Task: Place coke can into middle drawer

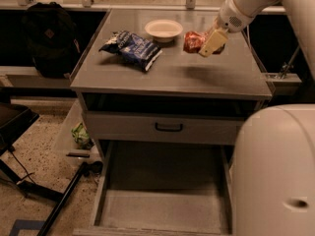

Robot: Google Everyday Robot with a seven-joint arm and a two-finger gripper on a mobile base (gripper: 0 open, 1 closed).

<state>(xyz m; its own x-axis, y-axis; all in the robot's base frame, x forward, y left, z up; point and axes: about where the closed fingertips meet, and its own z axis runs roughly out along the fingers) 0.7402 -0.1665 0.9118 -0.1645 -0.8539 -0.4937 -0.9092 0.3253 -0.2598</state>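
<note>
Gripper (210, 43) over the right rear of the cabinet top (172, 77), clamped on the coke can (193, 41). Coke can held above the top, just right of the white bowl (163, 29). Blue chip bag (132, 48) lying further left, apart from both. Below, closed drawer front (169, 127) with black handle; beneath that, middle drawer (162, 210) pulled out, flat grey floor in view. Black backpack (49, 38) at far left
</note>
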